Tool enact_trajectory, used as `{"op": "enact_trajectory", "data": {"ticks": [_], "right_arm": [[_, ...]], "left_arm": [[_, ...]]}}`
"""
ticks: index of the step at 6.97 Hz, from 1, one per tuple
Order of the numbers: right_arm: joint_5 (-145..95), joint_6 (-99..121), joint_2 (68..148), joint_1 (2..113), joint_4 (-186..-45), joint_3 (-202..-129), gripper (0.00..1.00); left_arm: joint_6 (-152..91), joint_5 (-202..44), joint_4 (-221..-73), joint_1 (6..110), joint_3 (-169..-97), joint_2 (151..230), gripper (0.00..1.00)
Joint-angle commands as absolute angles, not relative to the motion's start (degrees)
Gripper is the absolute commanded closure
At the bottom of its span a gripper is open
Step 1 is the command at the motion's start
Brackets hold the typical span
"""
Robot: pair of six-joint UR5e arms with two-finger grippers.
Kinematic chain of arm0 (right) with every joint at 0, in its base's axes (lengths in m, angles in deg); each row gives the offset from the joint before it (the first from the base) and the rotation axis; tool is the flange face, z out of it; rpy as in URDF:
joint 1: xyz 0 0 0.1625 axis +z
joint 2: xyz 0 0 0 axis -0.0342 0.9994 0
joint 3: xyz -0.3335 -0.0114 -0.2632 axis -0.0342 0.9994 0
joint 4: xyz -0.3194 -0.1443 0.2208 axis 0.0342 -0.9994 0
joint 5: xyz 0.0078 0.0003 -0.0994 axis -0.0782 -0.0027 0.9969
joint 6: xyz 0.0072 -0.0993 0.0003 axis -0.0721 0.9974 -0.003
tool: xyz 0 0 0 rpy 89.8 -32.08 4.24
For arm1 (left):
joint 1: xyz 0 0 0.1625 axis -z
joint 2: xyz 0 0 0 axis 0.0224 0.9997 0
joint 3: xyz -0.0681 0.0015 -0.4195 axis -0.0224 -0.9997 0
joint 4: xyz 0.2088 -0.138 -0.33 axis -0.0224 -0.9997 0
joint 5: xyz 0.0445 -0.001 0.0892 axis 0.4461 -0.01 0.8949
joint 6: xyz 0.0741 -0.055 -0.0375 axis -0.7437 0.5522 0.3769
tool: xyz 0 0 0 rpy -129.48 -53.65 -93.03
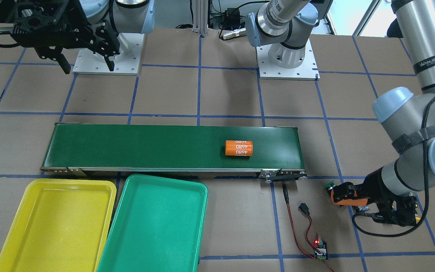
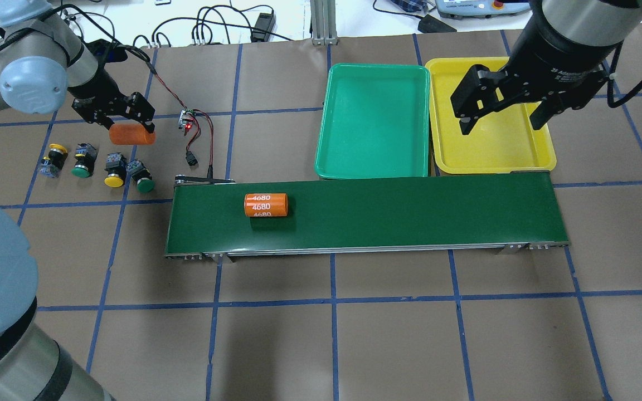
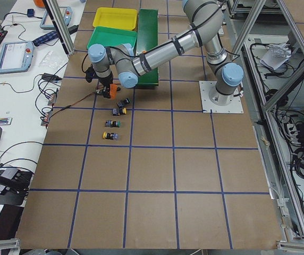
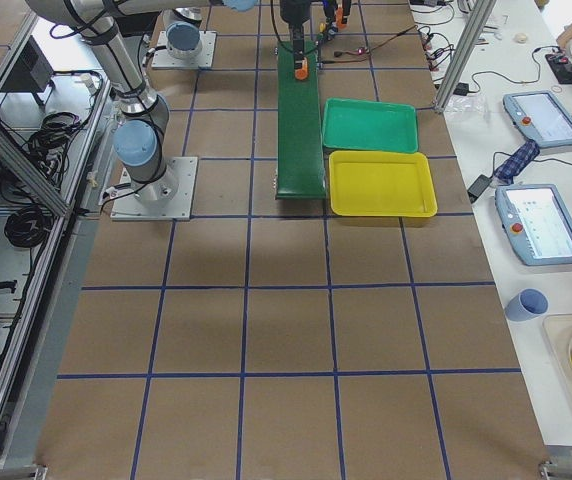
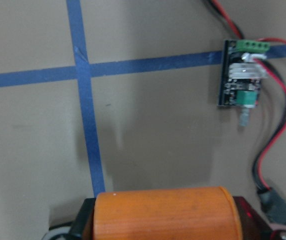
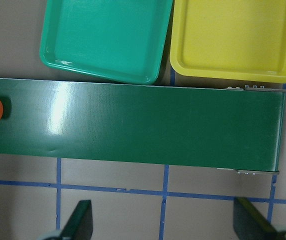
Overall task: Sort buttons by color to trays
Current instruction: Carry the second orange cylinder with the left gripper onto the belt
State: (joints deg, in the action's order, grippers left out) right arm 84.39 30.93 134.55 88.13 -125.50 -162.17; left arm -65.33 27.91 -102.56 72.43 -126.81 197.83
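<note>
Brown-papered table: four buttons lie unsorted at the conveyor's nine o'clock, seemingly staged near the left gripper, which pinches an orange cylinder instead; the right gripper hangs spread above the conveyor, likely awaiting deliveries.

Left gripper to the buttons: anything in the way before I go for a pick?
Yes: the left gripper is shut on an orange cylinder, so it has no free grip. On the table itself nothing lies between it and the row of buttons; the controller board sits off toward the conveyor.
</note>
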Motion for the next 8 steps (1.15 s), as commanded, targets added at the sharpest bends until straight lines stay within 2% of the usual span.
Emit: {"op": "enact_trajectory", "data": {"ticks": [1,2,5,8], "right_arm": [[84.4,30.9,134.7,88.1,-125.5,-162.2,0.0],[84.4,30.9,134.6,88.1,-125.5,-162.2,0.0],[84.4,30.9,134.7,88.1,-125.5,-162.2,0.0],[84.4,30.9,134.7,88.1,-125.5,-162.2,0.0]], "left_arm": [[-60.7,26.2,-105.2,77.8,-133.3,190.7,1.0],[-57.9,26.0,-104.2,79.4,-138.5,188.9,1.0],[-58.6,25.8,-102.6,79.9,-146.6,185.4,1.0],[-58.6,25.7,-101.7,80.7,-149.4,183.7,1.0]]}}
